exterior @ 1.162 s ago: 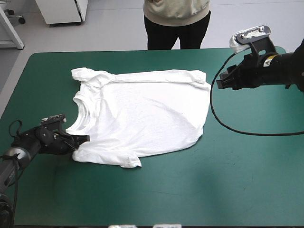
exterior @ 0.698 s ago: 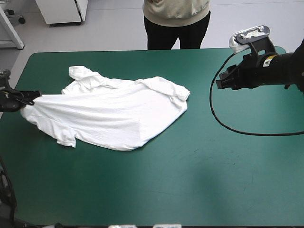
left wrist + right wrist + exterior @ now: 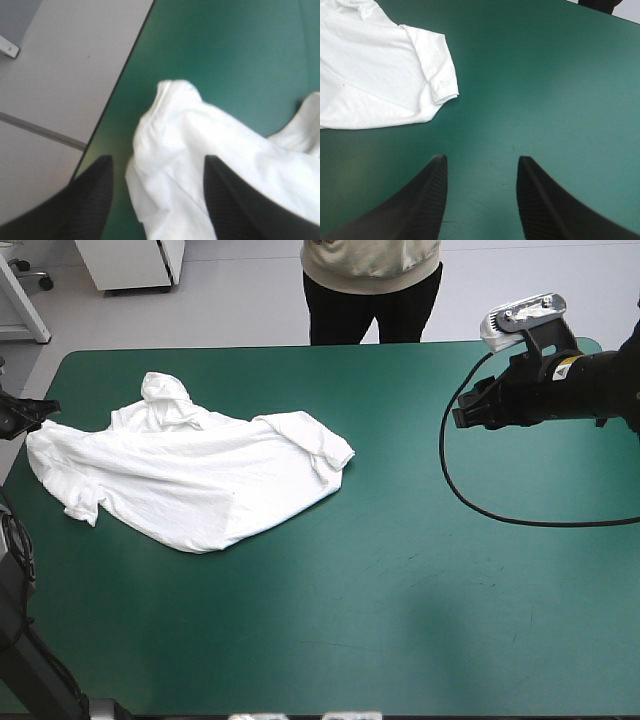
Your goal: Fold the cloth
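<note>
Sprawling rumpled T-shirt (image 3: 190, 490) at table (image 3: 450, 590) left edge, spread left pincer (image 3: 158, 160) beside.

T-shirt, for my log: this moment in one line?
T-shirt: mostly flat, rumpled at its edges | left gripper: open over its edge | right gripper: open, clear

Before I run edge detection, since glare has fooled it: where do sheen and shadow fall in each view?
High view: a faint pale sheen lies on the teal-green cover toward the near edge; the T-shirt casts only a thin shadow. Left wrist view: the T-shirt is lit so brightly that its folds barely show. Right wrist view: a narrow shadow runs under the folded sleeve.
</note>
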